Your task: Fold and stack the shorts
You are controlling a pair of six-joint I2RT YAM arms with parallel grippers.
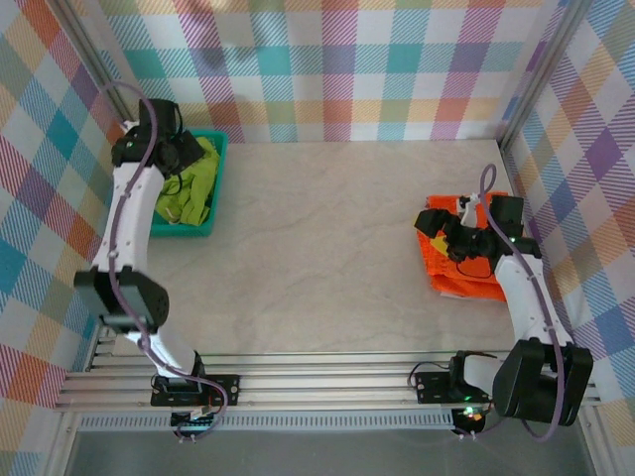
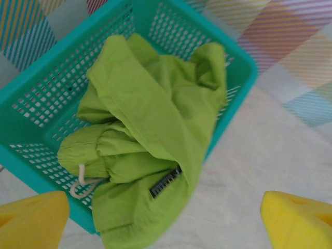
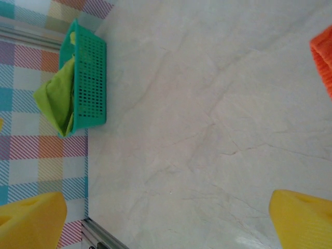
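1. While the left end effector [image 2: 166,220] hangs above the teal basket [image 2: 31,124], its yellow fingers [image 2: 33,218] stand spread wide, with nothing between them.
2. Lime green shorts [image 2: 150,140] lie crumpled inside the basket, one part hanging over its rim.
3. Orange shorts [image 1: 466,273] lie folded on the bench [image 1: 327,228], well apart from the basket.
4. Right end effector [image 3: 167,220] hovers at the orange shorts' basket-side edge, fingers spread and empty.

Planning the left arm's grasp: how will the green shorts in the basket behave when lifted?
Probably floppy: the green shorts lie crumpled in soft folds, so they should sag and unfurl. A corner drapes over the basket rim and may drag there. Likely light, being thin fabric.
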